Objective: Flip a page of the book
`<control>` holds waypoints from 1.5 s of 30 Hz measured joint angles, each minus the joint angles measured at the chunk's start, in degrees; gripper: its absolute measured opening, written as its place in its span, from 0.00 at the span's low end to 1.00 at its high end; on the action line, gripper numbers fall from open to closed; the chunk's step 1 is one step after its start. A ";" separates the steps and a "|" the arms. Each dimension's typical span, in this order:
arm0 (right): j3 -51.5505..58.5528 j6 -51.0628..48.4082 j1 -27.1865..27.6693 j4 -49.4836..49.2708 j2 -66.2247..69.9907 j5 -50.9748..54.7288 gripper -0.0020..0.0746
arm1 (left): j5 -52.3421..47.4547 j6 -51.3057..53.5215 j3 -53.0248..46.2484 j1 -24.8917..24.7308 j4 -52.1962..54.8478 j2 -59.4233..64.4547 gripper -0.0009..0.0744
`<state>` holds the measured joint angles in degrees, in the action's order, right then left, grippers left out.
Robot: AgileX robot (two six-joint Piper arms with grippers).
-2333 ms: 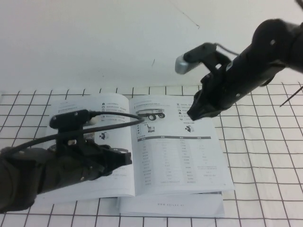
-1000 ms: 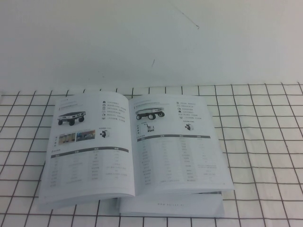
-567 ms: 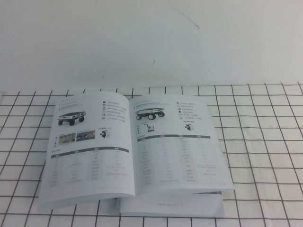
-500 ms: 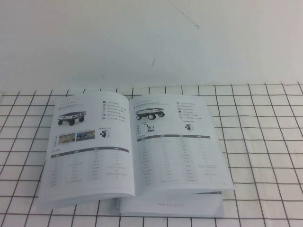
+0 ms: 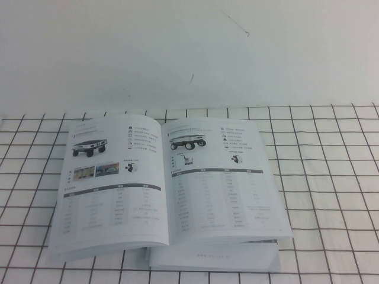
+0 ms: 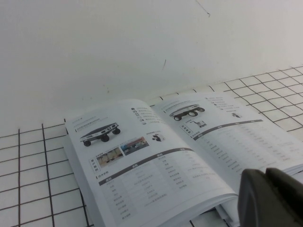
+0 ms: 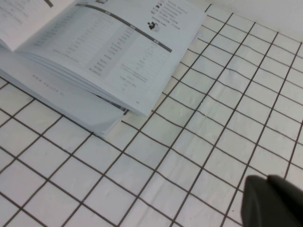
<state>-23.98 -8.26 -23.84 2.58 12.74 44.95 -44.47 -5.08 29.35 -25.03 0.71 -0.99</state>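
The book (image 5: 166, 189) lies open and flat on the checked cloth, also seen in the left wrist view as the book (image 6: 161, 156). Its left-hand page (image 5: 109, 183) shows a flat four-wheeled cart above a grey-headed table and lies flat. Neither arm appears in the high view. My left gripper (image 6: 265, 173) hovers short of the book's near edge, its dark fingers pressed together and holding nothing. My right gripper (image 7: 268, 179) is shut and empty above bare cloth, away from the book's corner (image 7: 142, 111).
A white cloth with a dark grid (image 5: 331, 177) covers the table. A plain white wall (image 5: 189, 53) rises behind the book. Open cloth stretches to the right of the book (image 7: 199, 142).
Both arms, over the book in the earliest frame, have withdrawn out of the high view. Over the last second nothing has visibly moved.
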 joint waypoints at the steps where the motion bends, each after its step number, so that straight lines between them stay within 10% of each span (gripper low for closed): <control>1: 0.00 0.00 0.00 0.00 0.00 0.00 0.03 | -0.12 0.00 0.00 0.00 0.00 0.00 0.01; 14: 0.00 0.00 0.00 0.00 0.00 0.00 0.03 | 1.44 -0.12 -4.77 0.00 0.55 0.00 0.01; 27: 0.00 0.00 0.00 -0.17 0.00 0.00 0.03 | 28.04 -0.79 -27.18 9.80 3.24 0.00 0.01; 45: 0.00 0.00 0.00 -0.26 0.00 0.00 0.03 | 25.84 -0.91 -30.74 15.99 -1.27 0.00 0.01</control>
<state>-23.98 -8.26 -23.84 2.32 12.74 44.95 -18.63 -5.98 -1.40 -9.04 -0.56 -0.99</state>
